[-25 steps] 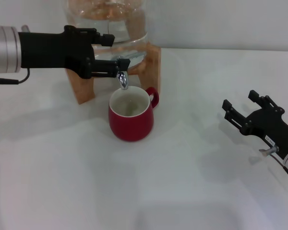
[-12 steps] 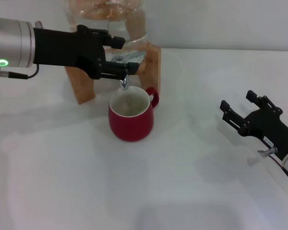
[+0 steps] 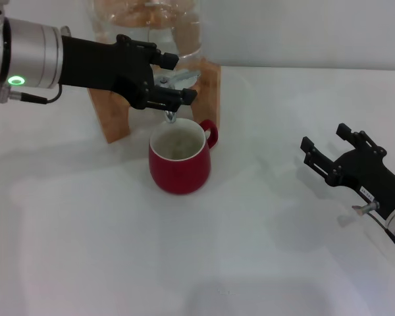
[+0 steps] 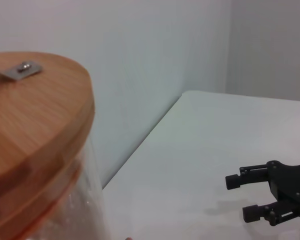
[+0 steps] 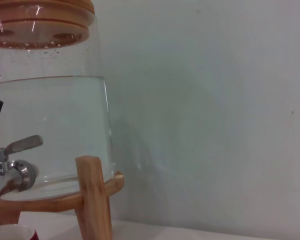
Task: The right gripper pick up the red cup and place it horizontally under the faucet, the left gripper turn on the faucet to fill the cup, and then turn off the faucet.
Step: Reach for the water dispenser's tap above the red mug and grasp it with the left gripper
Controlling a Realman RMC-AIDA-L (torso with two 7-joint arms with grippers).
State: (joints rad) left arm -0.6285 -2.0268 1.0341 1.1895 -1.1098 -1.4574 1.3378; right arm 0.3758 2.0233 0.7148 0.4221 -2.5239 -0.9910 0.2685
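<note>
The red cup (image 3: 180,161) stands upright on the desk (image 3: 118,250) directly under the faucet (image 3: 170,116); glossy ceramic, it looks slippery and breakable, best gripped across the rim or handle. The left claw (image 3: 174,80) reaches the faucet's lever, grip hidden, I cannot tell, while the right claw (image 3: 328,148) waits spread apart, well clear.

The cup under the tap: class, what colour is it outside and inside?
The cup is glossy red outside and cream-white inside, clearest in the head view.

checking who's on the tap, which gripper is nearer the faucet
Left. The left gripper is right at the faucet, above the red cup. The right gripper sits far off to the right, fingers open.
</note>
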